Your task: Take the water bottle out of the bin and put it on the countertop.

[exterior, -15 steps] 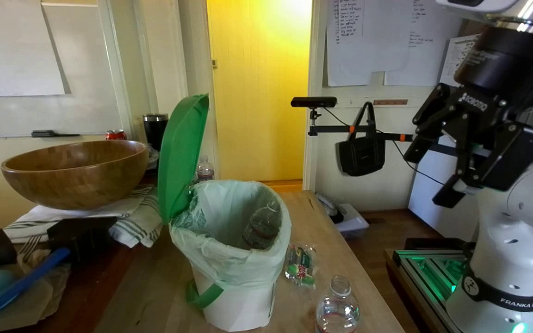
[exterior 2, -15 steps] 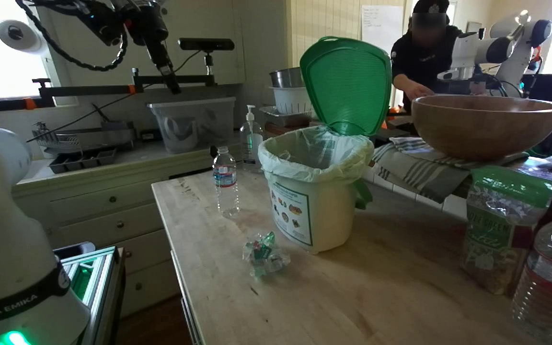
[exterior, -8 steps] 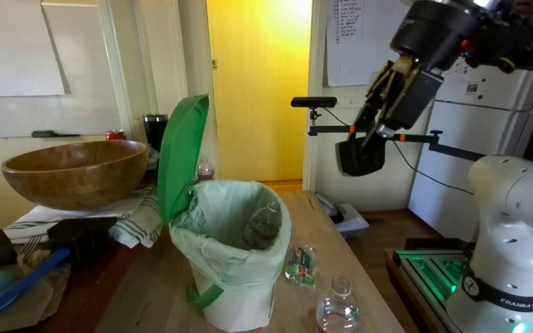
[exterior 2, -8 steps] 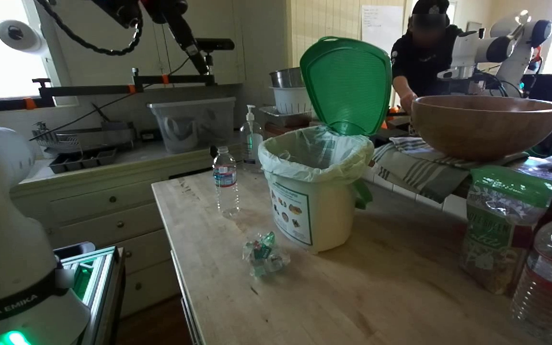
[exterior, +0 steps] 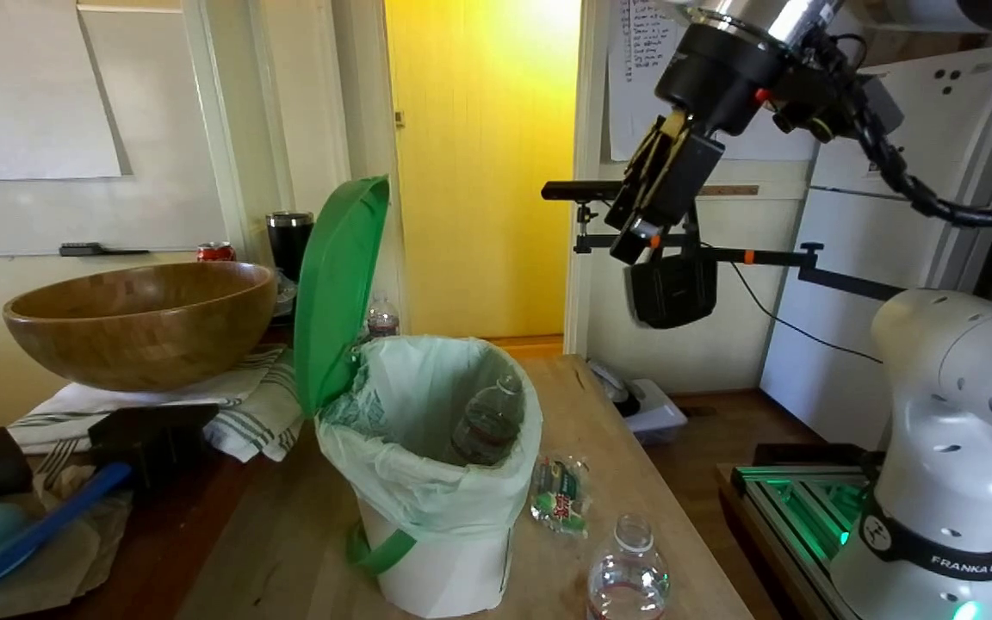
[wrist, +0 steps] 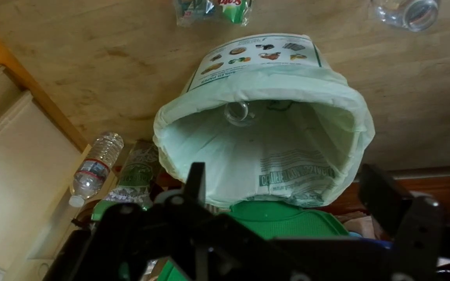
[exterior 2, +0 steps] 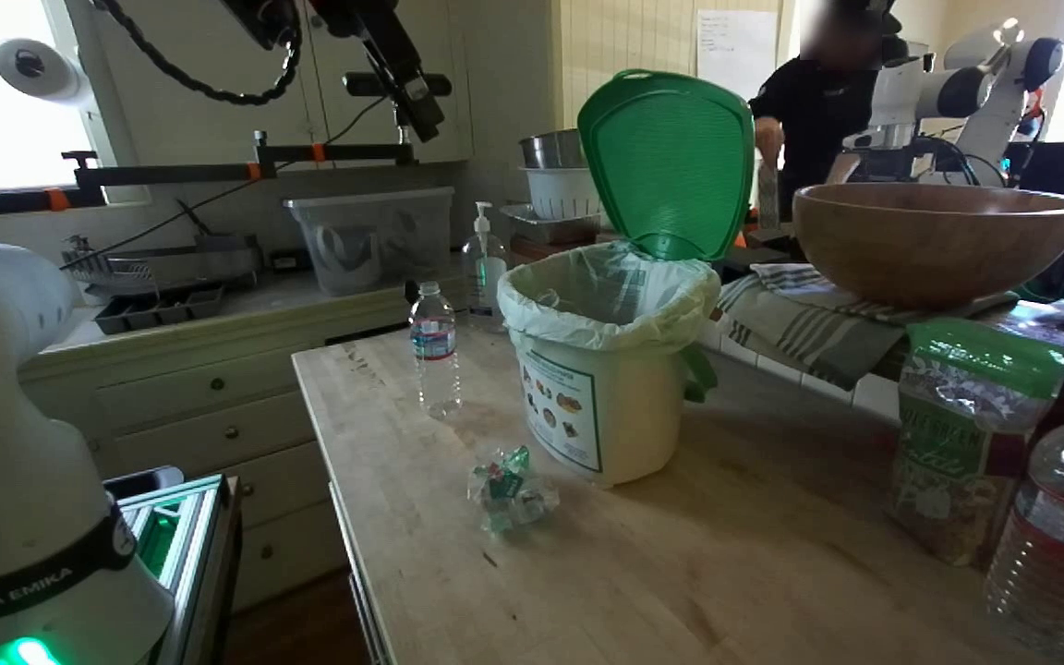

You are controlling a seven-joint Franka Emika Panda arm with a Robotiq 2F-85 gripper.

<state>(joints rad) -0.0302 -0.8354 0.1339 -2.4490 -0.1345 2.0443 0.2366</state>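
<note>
— Holding anything in that black two-fingered metal claw (wrist: 283,173)?

— Nothing. Spread wide in the wrist view, pinching only air.

— And the slim clear plastic water bottle (exterior: 489,424)?

— Down inside the small off-white waste bin (exterior: 449,573) with the bright green flip lid (exterior: 337,293), well apart from the claw: below, at seven o'clock, in an exterior view; at eleven in the wrist view.

— Upright?

— No, tilted. With the narrow neck (exterior: 509,385) toward one o'clock in an exterior view, so aimed roughly back at the claw; almost mouth-on in the wrist view. Close to the bin's side there; touching or not, can't tell.

— So which way in, with only the white jointed robot arm (exterior: 935,413) to use?

— Toward eleven in the wrist view, most likely, then down along that slant to straddle the neck. Mind the pale plastic liner (exterior: 427,491); could snag or fold into the grip.

— And set down where?

— On the flat brown wood-look countertop (exterior 2: 744,563), probably alongside the bin. Watch for another clear plastic bottle (exterior 2: 437,356), upright, at nine o'clock from the bin in an exterior view, and the crumpled see-through packet (exterior 2: 509,489) at seven.

— Past that?

— At two, a large brown wooden bowl (exterior 2: 938,254); farther off, at one, a person in black (exterior 2: 823,115).
</note>
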